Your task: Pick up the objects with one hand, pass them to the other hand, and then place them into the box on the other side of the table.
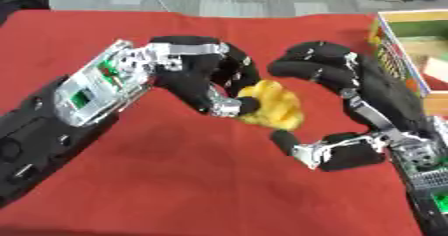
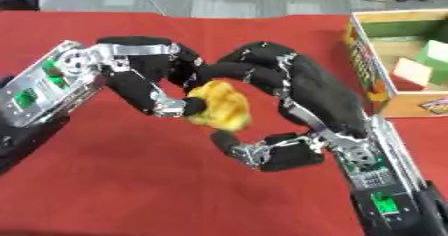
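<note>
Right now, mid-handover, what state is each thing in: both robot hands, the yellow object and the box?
Left robot hand: fingers curled round the yellow object, held above the red table.
Right robot hand: fingers curved around the object's far side, thumb below it; contact unclear.
Yellow object: off the table, between both hands.
Box: open at the table's right edge, holding green and pale blocks.

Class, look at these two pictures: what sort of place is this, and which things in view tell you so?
Probably an indoor robot test or lab bench. A table under a red cloth, a cardboard box holding blocks at the right edge, and a grey floor beyond suggest a staged handover exercise: the left hand holds a yellow object beside the right hand.
</note>
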You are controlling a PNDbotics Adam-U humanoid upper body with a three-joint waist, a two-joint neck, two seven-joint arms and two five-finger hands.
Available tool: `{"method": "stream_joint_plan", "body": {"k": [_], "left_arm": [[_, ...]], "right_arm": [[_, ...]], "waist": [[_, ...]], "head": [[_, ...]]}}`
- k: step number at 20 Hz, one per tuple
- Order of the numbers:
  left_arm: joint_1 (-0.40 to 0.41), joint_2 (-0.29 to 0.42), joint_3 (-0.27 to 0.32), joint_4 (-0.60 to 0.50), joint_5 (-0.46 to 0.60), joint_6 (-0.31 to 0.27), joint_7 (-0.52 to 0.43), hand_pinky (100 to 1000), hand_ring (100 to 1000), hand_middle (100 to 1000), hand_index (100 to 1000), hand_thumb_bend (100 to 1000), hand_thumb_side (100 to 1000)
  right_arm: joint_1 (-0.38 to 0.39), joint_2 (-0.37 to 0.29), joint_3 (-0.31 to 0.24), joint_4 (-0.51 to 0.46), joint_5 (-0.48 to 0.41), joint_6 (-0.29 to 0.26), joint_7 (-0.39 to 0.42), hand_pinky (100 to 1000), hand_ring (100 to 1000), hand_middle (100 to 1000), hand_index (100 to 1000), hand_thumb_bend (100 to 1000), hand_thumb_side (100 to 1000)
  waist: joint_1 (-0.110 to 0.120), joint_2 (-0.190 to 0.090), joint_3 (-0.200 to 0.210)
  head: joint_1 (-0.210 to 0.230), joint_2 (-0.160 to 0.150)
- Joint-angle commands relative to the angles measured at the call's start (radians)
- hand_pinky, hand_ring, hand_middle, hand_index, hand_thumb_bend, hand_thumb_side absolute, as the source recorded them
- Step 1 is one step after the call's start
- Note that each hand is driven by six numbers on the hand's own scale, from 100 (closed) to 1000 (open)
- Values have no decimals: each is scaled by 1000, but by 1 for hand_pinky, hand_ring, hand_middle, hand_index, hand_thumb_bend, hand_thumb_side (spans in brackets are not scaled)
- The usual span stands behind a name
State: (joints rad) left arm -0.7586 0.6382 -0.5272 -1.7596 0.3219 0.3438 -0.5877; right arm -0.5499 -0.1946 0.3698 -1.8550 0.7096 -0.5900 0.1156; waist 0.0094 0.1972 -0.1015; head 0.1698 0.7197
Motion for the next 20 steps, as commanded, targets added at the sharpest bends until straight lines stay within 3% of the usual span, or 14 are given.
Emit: {"method": "stream_joint_plan", "body": {"k": [1, 5, 10, 12, 13, 15, 17, 20], "left_arm": [[-9, 19, 6, -22, 12, 4, -4, 621, 499, 485, 642, 242, 214], [-7, 19, 8, -26, 23, 9, -4, 620, 498, 485, 641, 244, 213], [-9, 19, 9, -36, 35, 16, -5, 621, 498, 485, 641, 246, 213], [-10, 19, 10, -39, 39, 19, -5, 620, 498, 485, 642, 247, 213], [-11, 20, 10, -40, 38, 20, -4, 620, 498, 485, 642, 246, 213], [-11, 21, 12, -41, 38, 22, -1, 631, 505, 491, 649, 208, 232], [-12, 23, 15, -44, 41, 16, -3, 640, 510, 496, 655, 181, 246], [-11, 28, 29, -39, 41, 7, 0, 641, 510, 497, 655, 157, 257]], "right_arm": [[-15, -6, -10, -10, 23, 29, -62, 734, 644, 598, 757, 100, 338], [-16, -8, -9, -7, 65, 67, -155, 707, 601, 534, 673, 100, 264], [-17, -9, -4, 3, 115, 86, -236, 691, 575, 502, 632, 100, 202], [-16, -9, -1, 9, 129, 85, -250, 696, 581, 511, 651, 100, 244], [-15, -9, 2, 13, 132, 80, -250, 705, 595, 532, 692, 125, 325], [-14, -8, 8, 19, 133, 60, -231, 726, 632, 589, 769, 288, 448], [-13, -7, 11, 24, 127, 29, -189, 747, 678, 662, 832, 379, 526], [-11, -6, 8, 22, 97, -1, -135, 761, 710, 707, 863, 423, 564]], "waist": [[3, -37, 0], [3, -38, 0], [3, -38, 1], [3, -39, 2], [4, -39, 2], [4, -39, 1], [5, -40, 1], [6, -41, 0]], "head": [[1, 1], [-3, 0], [-8, -2], [-9, -2], [-9, -2], [-9, -2], [-9, -3], [-9, -4]]}}
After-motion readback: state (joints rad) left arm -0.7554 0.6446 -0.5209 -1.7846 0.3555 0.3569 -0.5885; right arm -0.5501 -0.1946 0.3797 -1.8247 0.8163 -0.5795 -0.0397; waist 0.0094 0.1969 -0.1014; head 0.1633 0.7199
